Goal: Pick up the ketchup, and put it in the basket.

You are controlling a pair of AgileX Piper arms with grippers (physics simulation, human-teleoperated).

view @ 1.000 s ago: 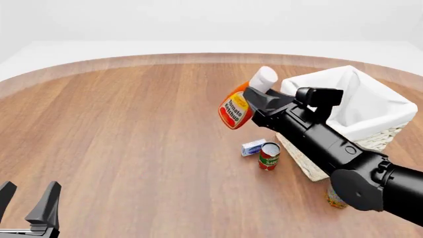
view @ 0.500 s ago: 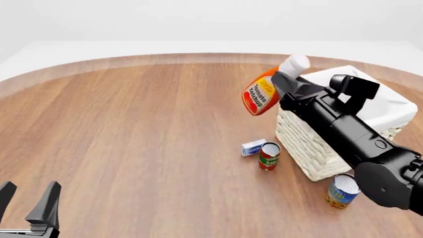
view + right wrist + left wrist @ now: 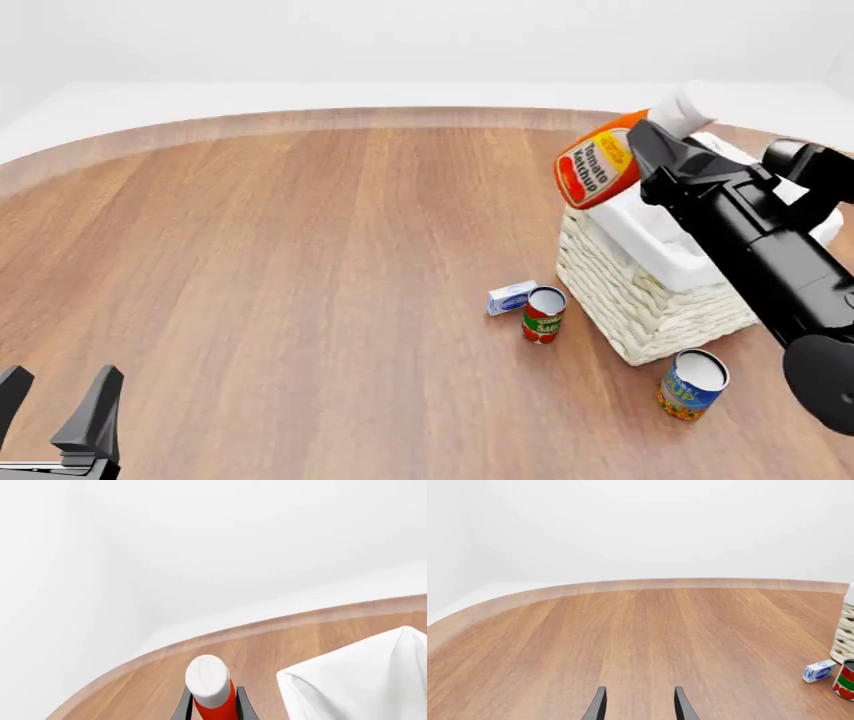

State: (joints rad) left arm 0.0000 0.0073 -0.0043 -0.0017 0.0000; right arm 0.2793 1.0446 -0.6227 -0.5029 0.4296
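The ketchup [image 3: 601, 166], an orange-red bottle with a white cap and yellowish label, hangs tilted in the air above the left corner of the basket [image 3: 641, 300]. My right gripper [image 3: 650, 140] is shut on it near the neck. In the right wrist view the bottle's white cap and red neck [image 3: 208, 680] stand between the fingers, with the basket's white cloth lining [image 3: 360, 680] beside it. My left gripper [image 3: 54, 410] is open and empty low at the near left; its fingertips [image 3: 597, 707] show over bare table in the left wrist view.
A red-and-green can [image 3: 543, 315] and a small blue-white box [image 3: 510, 297] stand just left of the basket; both also show in the left wrist view [image 3: 844, 680]. A blue-and-orange can [image 3: 691, 384] stands by the basket's near corner.
My right arm has carried the ketchup up and to the right, from left of the basket to over its left corner. The blue-and-orange can has come into view. The left arm has not moved.
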